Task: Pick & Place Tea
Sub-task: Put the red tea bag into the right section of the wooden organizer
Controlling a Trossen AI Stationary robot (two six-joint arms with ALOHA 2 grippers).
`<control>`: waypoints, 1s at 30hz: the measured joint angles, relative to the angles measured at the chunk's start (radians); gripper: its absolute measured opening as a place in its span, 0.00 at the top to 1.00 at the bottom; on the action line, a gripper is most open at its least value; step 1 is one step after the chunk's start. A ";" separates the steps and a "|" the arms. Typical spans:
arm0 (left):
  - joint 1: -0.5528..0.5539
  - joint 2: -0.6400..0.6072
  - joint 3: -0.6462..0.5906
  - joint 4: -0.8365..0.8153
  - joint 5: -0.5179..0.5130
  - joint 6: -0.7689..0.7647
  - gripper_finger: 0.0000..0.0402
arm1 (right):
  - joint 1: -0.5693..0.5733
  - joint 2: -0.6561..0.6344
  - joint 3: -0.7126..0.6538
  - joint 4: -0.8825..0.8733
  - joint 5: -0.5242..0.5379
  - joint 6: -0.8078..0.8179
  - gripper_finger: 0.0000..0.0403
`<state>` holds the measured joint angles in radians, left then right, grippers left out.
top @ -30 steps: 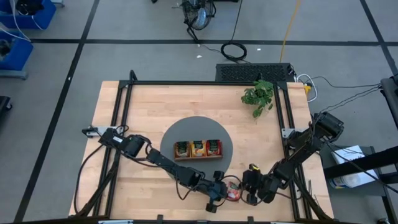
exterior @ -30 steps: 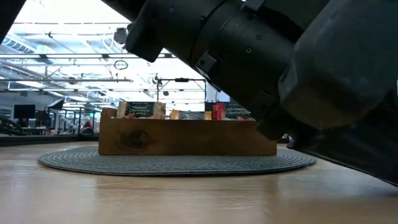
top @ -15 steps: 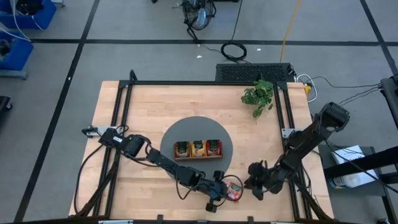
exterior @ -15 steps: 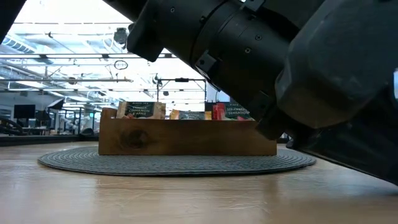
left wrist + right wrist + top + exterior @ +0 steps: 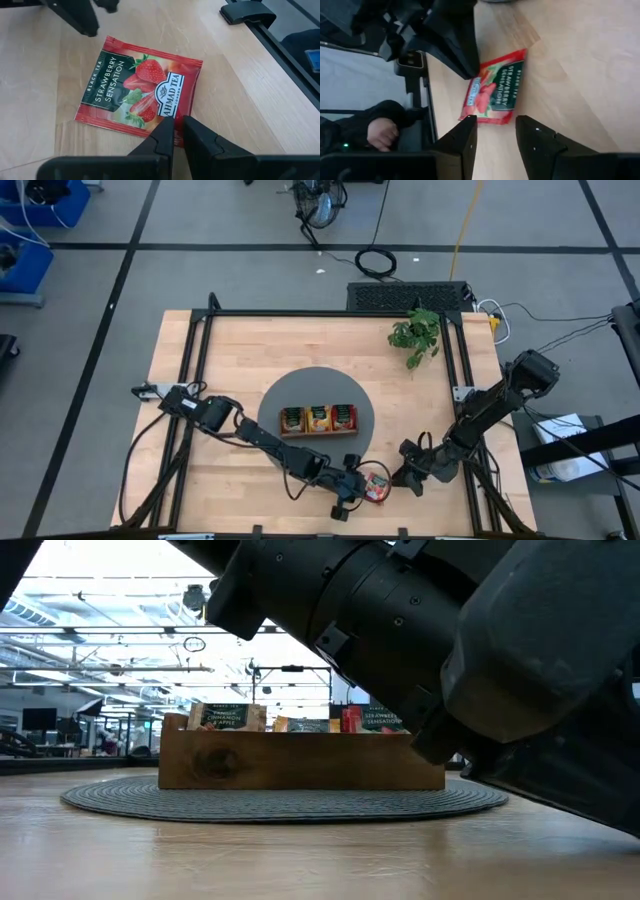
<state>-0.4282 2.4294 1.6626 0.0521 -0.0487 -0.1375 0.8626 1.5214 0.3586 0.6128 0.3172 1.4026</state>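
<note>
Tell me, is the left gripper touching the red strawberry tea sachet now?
Touching. In the left wrist view the left gripper pinches the edge of the red strawberry tea sachet between nearly closed fingers; the sachet lies flat on the table.

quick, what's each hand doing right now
Left hand: shut on the red tea bag, pinching its edge on the table.
Right hand: open, holding nothing, just off the bag.

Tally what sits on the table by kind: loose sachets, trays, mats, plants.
Loose red strawberry sachet: 1
Wooden tray holding sachets: 1
Round grey mat: 1
Green plant: 1
Total: 4
</note>
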 joint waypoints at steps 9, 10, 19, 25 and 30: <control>0.001 0.000 0.000 0.001 0.000 0.000 0.88 | -0.005 0.012 0.000 -0.035 -0.034 0.068 0.69; 0.001 0.000 0.000 0.001 0.000 0.000 0.88 | -0.005 0.012 0.002 -0.051 -0.034 0.078 0.69; 0.001 0.000 -0.001 0.002 0.000 0.001 0.88 | -0.004 0.014 0.100 -0.255 -0.087 0.085 0.69; 0.001 0.000 -0.001 0.002 -0.001 0.002 0.88 | -0.004 0.015 0.124 -0.293 -0.052 0.065 0.69; 0.001 0.000 -0.001 0.002 -0.001 0.003 0.88 | -0.005 0.016 0.124 -0.288 -0.029 0.049 0.69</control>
<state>-0.4267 2.4294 1.6619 0.0544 -0.0494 -0.1341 0.8577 1.5372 0.4824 0.3245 0.2883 1.4520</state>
